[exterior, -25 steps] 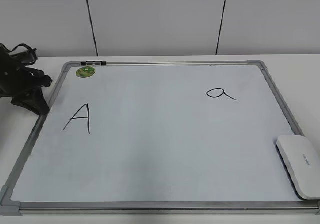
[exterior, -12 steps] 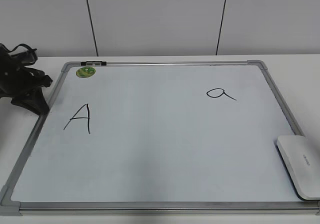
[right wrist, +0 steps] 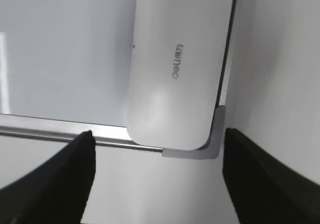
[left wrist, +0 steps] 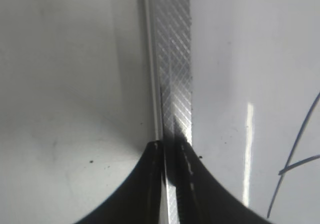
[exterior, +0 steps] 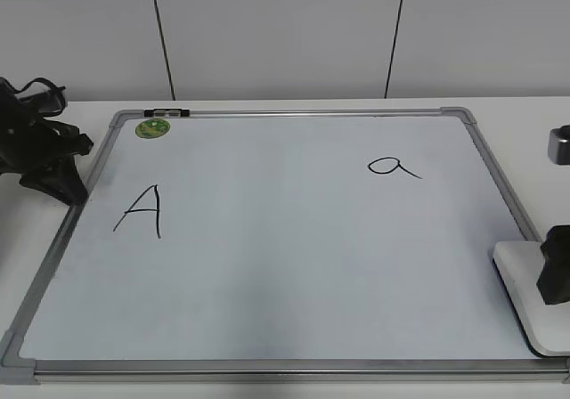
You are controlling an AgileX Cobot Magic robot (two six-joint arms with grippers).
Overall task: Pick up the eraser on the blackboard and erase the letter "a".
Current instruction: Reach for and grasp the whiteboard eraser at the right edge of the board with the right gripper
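The blackboard [exterior: 312, 112] lies flat on the table, with the small letter "a" [exterior: 392, 167] at its upper right. The white eraser [exterior: 515, 270] lies on the board's near right corner. My right gripper [exterior: 554, 279] hangs over the eraser at the right edge of the exterior view. In the right wrist view it [right wrist: 157, 134] is open and empty, its dark fingers on either side of the near end of the eraser [right wrist: 180, 59]. My left gripper [exterior: 67, 185] is shut and empty over the board's left rail [left wrist: 172, 59].
A capital "A" [exterior: 142, 212] is written at the board's left and a green sticker [exterior: 152, 129] sits at its top left corner. The board's grey corner piece [right wrist: 215, 149] shows under the eraser's end. White table surrounds the board.
My right gripper has come into the exterior view from the right edge and now covers part of the eraser. The left arm, board and eraser have not moved.
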